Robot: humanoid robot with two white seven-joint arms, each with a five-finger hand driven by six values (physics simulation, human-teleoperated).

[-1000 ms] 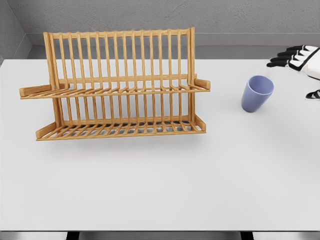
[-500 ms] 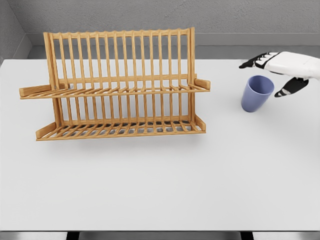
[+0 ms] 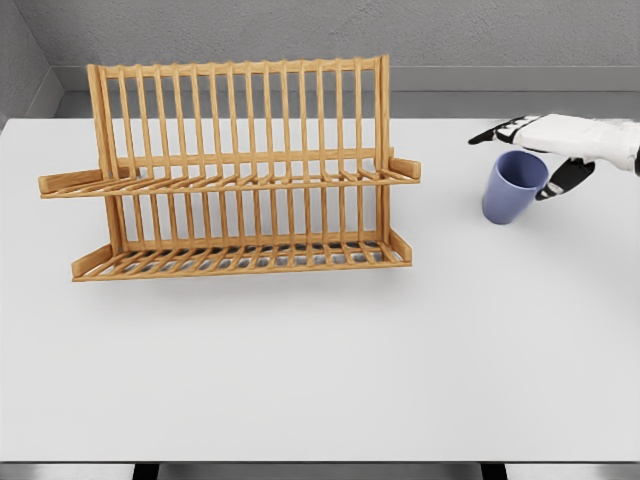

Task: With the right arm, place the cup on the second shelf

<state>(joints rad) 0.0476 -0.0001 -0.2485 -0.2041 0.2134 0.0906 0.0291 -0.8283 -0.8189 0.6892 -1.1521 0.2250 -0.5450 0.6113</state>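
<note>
A wooden rack [image 3: 235, 170] stands toward the table's [image 3: 320, 370] left; the right hand [image 3: 556, 140], fingers spread, hovers over the cup [image 3: 513, 187] near the right edge.

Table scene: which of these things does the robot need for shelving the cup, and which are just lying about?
Part of the job:
- blue cup, standing on the table
- wooden rack, both shelves bare
- right hand, fingers spread around the cup's rim

Just there:
- white table; nothing else lies on it
</note>
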